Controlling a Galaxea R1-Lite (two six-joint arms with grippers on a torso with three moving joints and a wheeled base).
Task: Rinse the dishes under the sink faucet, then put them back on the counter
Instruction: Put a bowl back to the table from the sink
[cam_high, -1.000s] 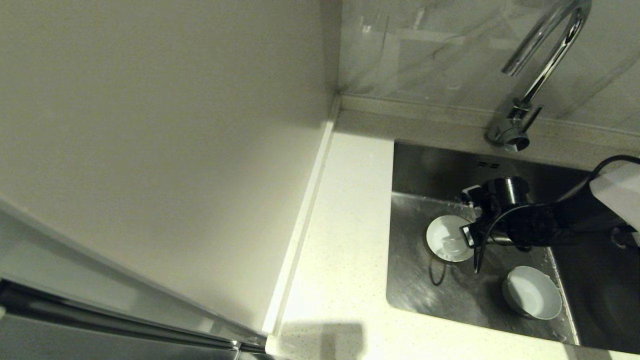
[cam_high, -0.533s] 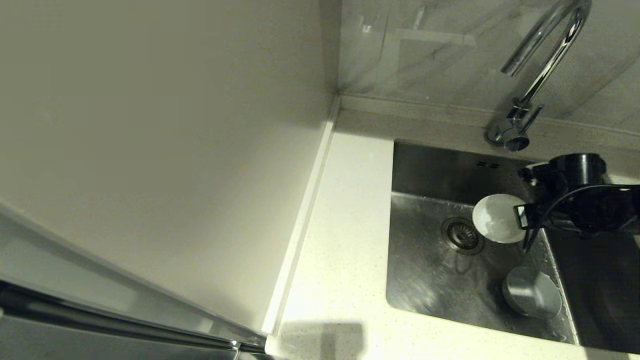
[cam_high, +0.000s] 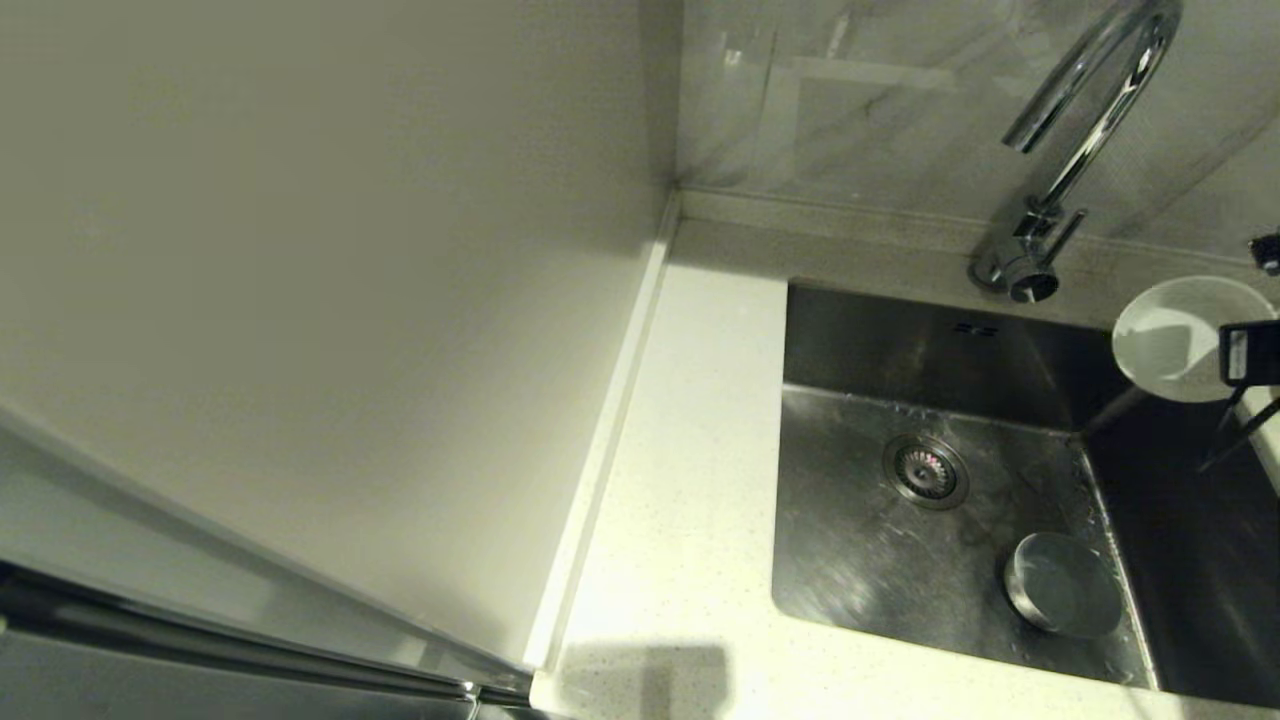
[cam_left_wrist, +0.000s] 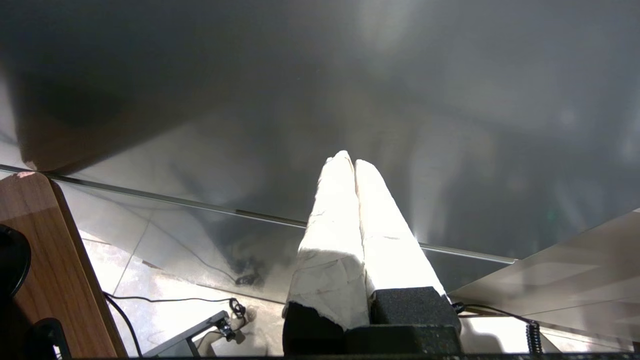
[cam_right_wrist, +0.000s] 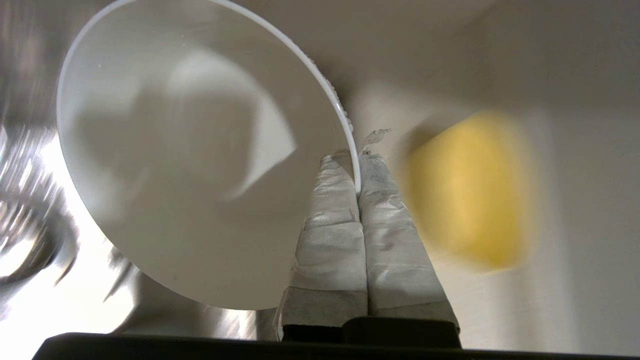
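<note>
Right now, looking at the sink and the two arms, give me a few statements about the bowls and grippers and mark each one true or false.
1. The right gripper is pinching the rim of a white bowl. True.
2. That bowl rests on the sink floor. False: it is held up at the sink's right end, to the right of the faucet.
3. One grey bowl sits in the sink, near its front right corner. True.
4. A bowl covers the drain strainer. False: the strainer is bare.
5. The left gripper holds a bowl. False: it is shut on nothing, away from the sink.
</note>
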